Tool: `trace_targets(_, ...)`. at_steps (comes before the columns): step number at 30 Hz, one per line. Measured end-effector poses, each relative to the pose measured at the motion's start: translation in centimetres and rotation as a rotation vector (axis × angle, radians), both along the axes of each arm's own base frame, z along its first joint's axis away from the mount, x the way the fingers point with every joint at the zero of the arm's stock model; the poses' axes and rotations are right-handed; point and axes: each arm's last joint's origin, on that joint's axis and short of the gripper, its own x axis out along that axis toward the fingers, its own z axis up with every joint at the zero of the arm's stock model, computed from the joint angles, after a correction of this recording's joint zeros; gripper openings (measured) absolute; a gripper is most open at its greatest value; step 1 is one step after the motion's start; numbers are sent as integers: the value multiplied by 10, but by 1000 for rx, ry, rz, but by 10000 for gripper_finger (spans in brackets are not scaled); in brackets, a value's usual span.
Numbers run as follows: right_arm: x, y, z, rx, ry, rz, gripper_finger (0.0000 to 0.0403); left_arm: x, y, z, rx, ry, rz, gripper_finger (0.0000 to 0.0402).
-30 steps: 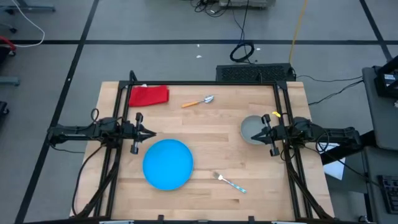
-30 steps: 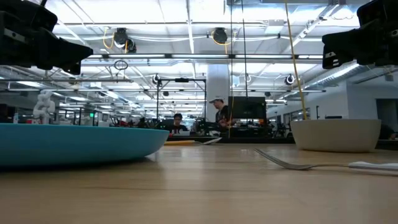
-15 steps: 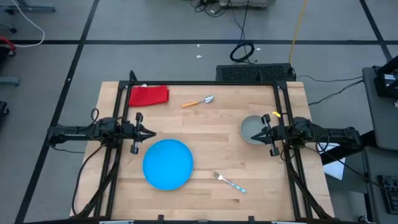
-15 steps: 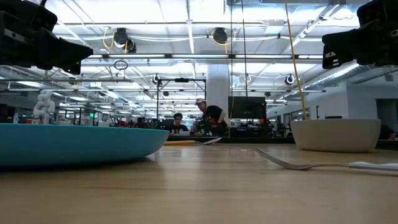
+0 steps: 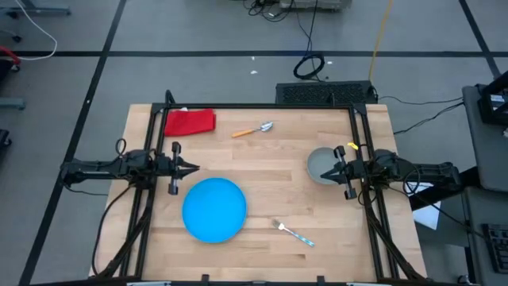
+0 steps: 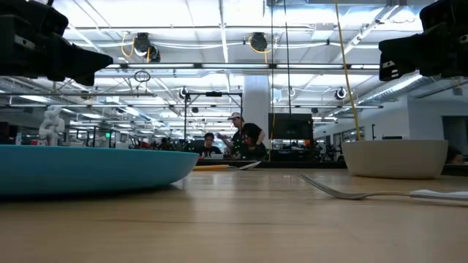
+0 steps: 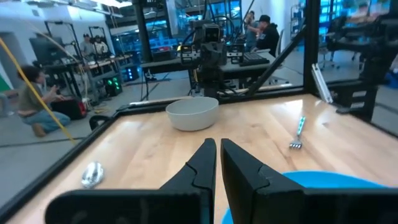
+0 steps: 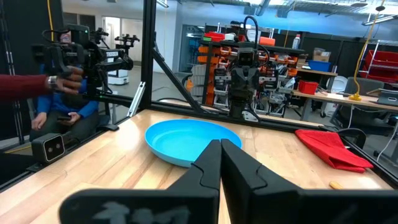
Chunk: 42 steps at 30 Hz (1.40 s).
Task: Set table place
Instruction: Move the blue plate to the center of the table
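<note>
Open lab room behind, people at desks far off; the light-wood tabletop [image 5: 262,183] with black frame carries everything. Largest item: blue plate [image 5: 214,209], near-left of centre, nothing on it. Grey bowl [image 5: 321,165] sits toward the right edge, touching or just under the tip of the right claw [image 5: 338,170]. Red cloth [image 5: 190,121] lies at the far-left corner. Fork [image 5: 292,232] lies near the front edge, just right of the plate, long axis diagonal, tines toward the plate and pale handle pointing away to the front-right. Spoon [image 5: 254,129] lies at the far side, mid-table, orange handle to the left, bowl end to the right, well apart from the plate. Left claw [image 5: 190,168] hovers just beyond the plate's far-left rim, fingers narrow, nearly touching, holding nothing. Right claw also narrow, empty, aimed across the tabletop at the plate. Key relation: the bowl is right at the right claw, so the right arm is the nearer one for it; the plate lies to that claw's front-left. Nothing placed yet, judged as the start of the task.
</note>
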Motion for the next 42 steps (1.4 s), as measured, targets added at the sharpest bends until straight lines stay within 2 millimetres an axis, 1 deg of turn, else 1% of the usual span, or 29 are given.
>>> trace_targets(8,0,0,0,0,0,0,0,1,0,-3,-133,37,-3,31)
trace_targets(11,0,0,0,0,0,-1,0,1,-1,-3,-130,39,-36,30)
trace_targets(13,0,0,0,0,0,0,0,0,-1,0,-140,39,-48,27)
trace_targets(16,0,0,0,0,0,0,0,-2,-1,11,-151,56,-50,6)
trace_targets(18,0,0,0,0,0,0,0,-3,-1,19,-153,76,-49,4)
trace_targets(24,0,0,0,0,-1,0,0,-7,-2,60,-153,75,-50,2)
trace_targets(33,0,0,0,0,-2,0,0,-13,-1,136,-142,95,-40,1)
trace_targets(38,0,0,0,0,-1,0,0,-16,-1,180,-141,154,-18,1)
trace_targets(42,0,0,0,0,-1,0,0,-19,-1,215,-107,178,-9,1)
